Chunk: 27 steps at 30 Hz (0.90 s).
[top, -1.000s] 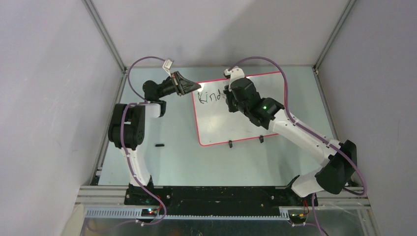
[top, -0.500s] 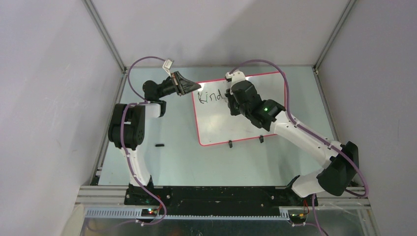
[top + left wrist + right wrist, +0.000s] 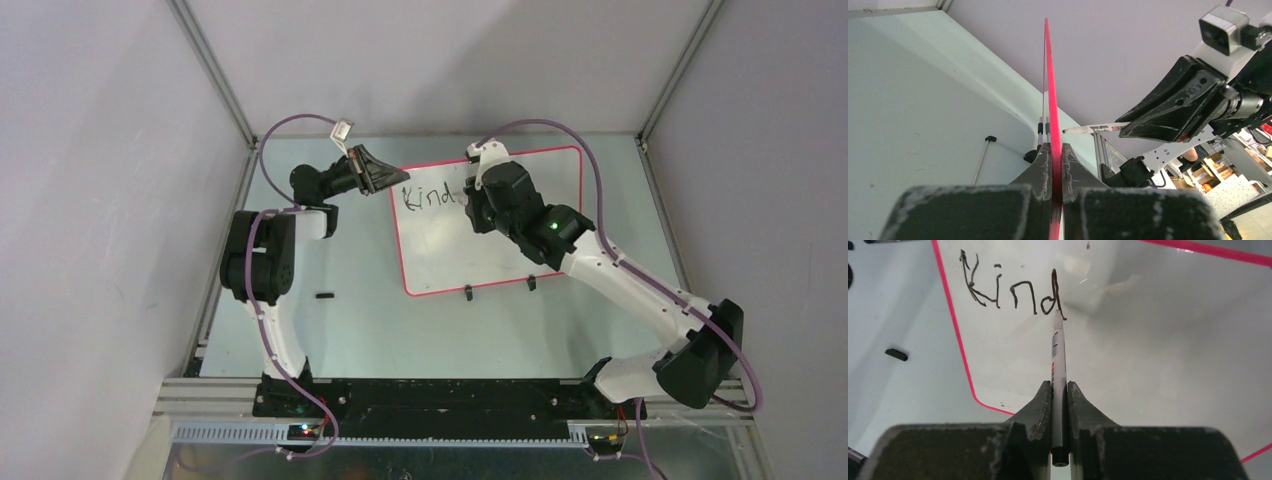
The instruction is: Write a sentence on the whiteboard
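The whiteboard (image 3: 450,250), glossy white with a red-pink rim, is held up over the table's far half. Its sentence (image 3: 425,197) reads "Kind" in black near the top left corner, and the same letters (image 3: 1013,292) show in the right wrist view. My left gripper (image 3: 393,180) is shut on the board's rim (image 3: 1049,75) at the upper left corner. My right gripper (image 3: 472,203) is shut on a white marker (image 3: 1058,365), whose tip hovers just off the board at the foot of the "d". From the left wrist the marker (image 3: 1093,129) points at the board edge-on.
A small black marker cap (image 3: 323,296) lies on the table left of the board. Two black clip feet (image 3: 468,293) stick out of the board's near edge. Grey enclosure walls and aluminium posts (image 3: 215,80) close in the table on three sides.
My right gripper has moved a little to the right along the board with the marker, uncovering the finished "d". The left gripper has stayed clamped on the rim.
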Available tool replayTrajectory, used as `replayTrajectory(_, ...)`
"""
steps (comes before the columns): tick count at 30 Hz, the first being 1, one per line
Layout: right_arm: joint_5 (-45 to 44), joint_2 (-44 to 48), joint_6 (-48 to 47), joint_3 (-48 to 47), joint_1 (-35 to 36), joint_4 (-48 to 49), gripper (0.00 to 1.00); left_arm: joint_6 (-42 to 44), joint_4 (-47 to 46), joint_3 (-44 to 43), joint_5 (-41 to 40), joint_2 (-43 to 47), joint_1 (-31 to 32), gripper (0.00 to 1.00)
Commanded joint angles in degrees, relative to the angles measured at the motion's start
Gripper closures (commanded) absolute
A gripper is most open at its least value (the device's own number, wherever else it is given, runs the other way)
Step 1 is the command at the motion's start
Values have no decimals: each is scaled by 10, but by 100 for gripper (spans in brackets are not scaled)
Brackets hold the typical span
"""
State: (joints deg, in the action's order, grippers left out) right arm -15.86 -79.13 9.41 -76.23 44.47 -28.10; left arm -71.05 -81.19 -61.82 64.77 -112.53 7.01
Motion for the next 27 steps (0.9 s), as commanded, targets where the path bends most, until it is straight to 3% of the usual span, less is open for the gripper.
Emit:
replayTrajectory(1,17,35,-3,-6,2,38,100,-14,-57,-9,2,9,6,100)
replayTrajectory(27,-26,0,-18,-22,-10,18,100,-43,-62,-30,7,-23,4,100)
